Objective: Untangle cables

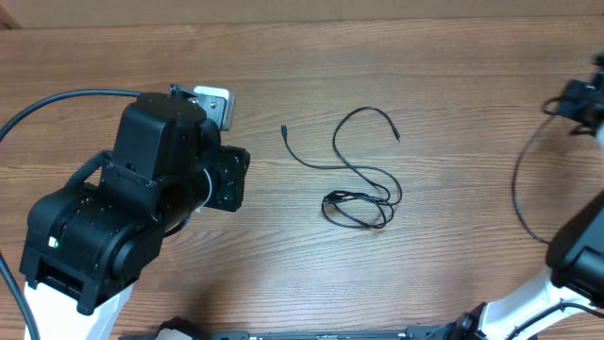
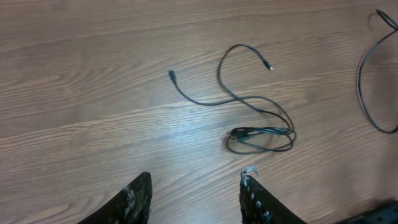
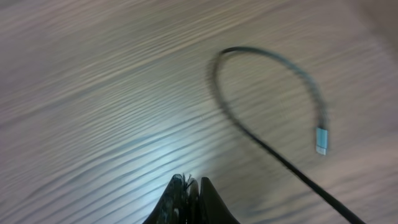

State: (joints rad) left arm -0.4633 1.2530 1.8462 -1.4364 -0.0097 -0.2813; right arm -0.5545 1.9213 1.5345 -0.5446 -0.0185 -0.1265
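Note:
The cables [image 1: 357, 210] lie mid-table as thin black cords: a small flat coil with loose loops running up from it to two free plug ends [image 1: 284, 129]. The left wrist view shows the same cables [image 2: 261, 138] ahead and to the right of my left gripper [image 2: 196, 175], which is open with only bare wood between its fingers. In the blurred right wrist view, my right gripper [image 3: 191, 180] is shut, most likely on a cable. The curved black cable [image 3: 261, 56] with a silvery plug [image 3: 321, 140] lies ahead and to its right.
The bulky left arm [image 1: 142, 189] covers the table's left side, with a thick black arm cable [image 1: 57, 102] arching behind it. The right arm [image 1: 578, 247] stands at the right edge, a loose cable [image 1: 517, 189] looping over the wood.

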